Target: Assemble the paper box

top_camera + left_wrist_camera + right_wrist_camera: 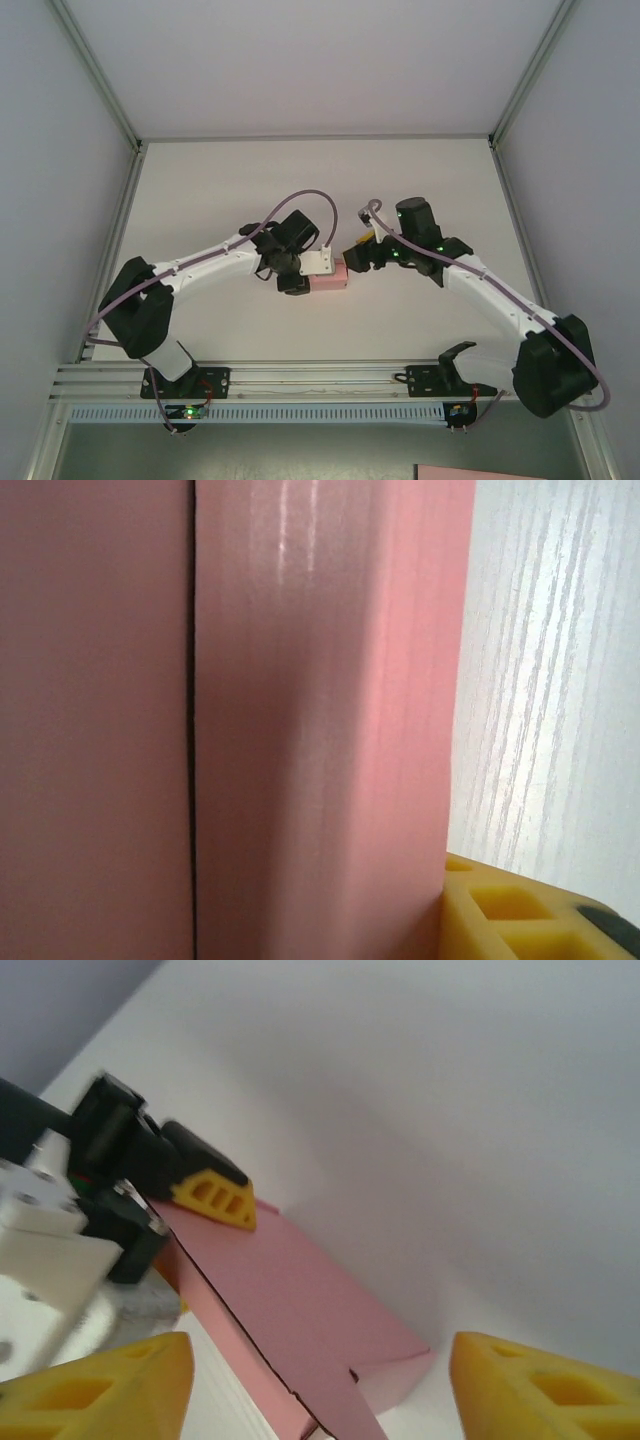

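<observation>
One seam (192, 730), left wrist | left gripper (308, 278) pinches paper box (332, 279) | right gripper (320, 1390) agape

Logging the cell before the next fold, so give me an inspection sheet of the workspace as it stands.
Surface: white table, carrying the pink paperboard box.
Job's things: the box, folded up, lies mid-table between both arms.
Clutter: nothing seen.
Grippers: left gripper rests a yellow pad on the box, grip unclear; right gripper jaws open, facing the box.
Cables: purple cables loop along both arms, off the box.
Surroundings: grey enclosure walls, aluminium rail at near edge, pink sheet beyond it.
</observation>
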